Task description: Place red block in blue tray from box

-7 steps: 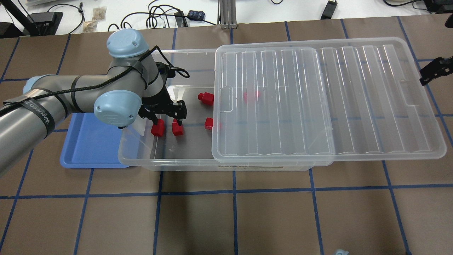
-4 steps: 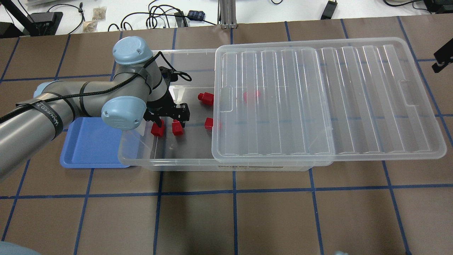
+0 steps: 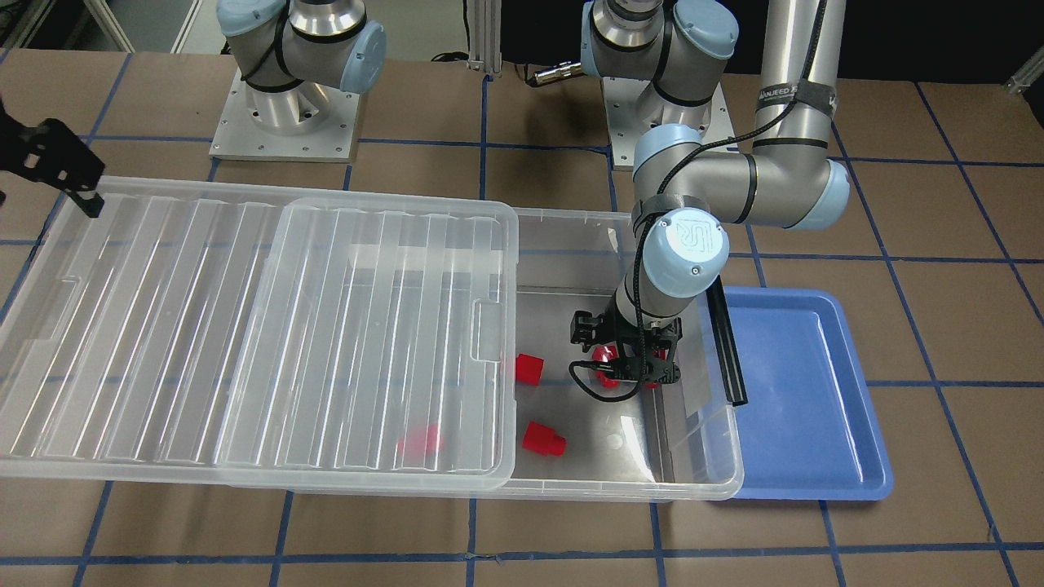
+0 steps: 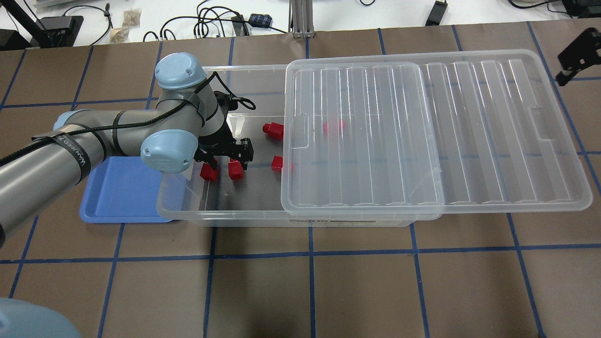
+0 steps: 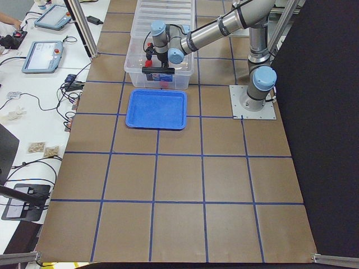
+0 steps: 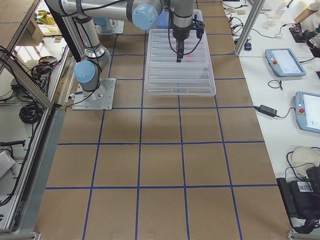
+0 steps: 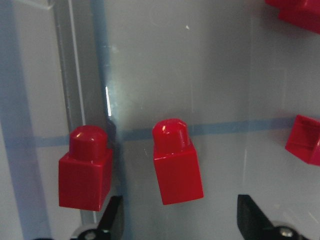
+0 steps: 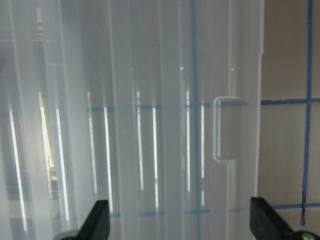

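My left gripper (image 4: 227, 163) is open and low inside the clear box (image 4: 225, 218), at its uncovered end. In the left wrist view a red block (image 7: 175, 162) lies on the box floor just ahead of the gap between my open fingers (image 7: 112, 220). A second red block (image 7: 86, 169) stands beside the left finger. Two more red blocks (image 4: 273, 130) (image 4: 278, 163) lie near the lid's edge and one (image 4: 333, 126) under the lid. The blue tray (image 4: 117, 197) sits empty beside the box. My right gripper (image 4: 575, 51) is open and empty above the lid's far end.
The ribbed clear lid (image 4: 422, 131) is slid sideways, covering about half of the box and overhanging it on the right. A black bar clip (image 3: 726, 342) stands on the box's short end next to the tray. Cables and devices lie beyond the table's far edge.
My left arm has shifted lower into the box, bringing the open fingers closer around the two nearest blocks. My right gripper has risen and moved inward over the lid.
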Available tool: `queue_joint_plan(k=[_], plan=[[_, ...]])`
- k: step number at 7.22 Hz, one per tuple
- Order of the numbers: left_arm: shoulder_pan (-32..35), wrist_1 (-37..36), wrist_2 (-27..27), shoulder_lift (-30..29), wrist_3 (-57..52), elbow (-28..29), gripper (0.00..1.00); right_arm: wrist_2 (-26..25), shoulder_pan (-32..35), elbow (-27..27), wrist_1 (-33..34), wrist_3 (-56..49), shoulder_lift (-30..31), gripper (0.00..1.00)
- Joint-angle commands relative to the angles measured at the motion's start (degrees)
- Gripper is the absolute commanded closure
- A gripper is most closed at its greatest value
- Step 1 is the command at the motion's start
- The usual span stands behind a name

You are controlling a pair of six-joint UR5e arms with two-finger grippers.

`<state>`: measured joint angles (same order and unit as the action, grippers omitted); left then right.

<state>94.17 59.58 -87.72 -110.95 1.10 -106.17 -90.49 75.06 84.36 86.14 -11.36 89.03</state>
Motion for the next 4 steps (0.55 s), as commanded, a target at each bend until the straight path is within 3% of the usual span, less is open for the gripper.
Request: queue_joint_plan(k=[1,4], plan=[[-0.04,-0.43,0.00,-1.20,0.13,0.00,0.20,-0.48,9.89,-0.07,-0.10,13.68,0.09,0.00],[-0.04,-0.52,0.09,-2.34,0.13,0.00,0.21,-0.39,12.92,0.19,0.43,18.48,-0.17,0.00]])
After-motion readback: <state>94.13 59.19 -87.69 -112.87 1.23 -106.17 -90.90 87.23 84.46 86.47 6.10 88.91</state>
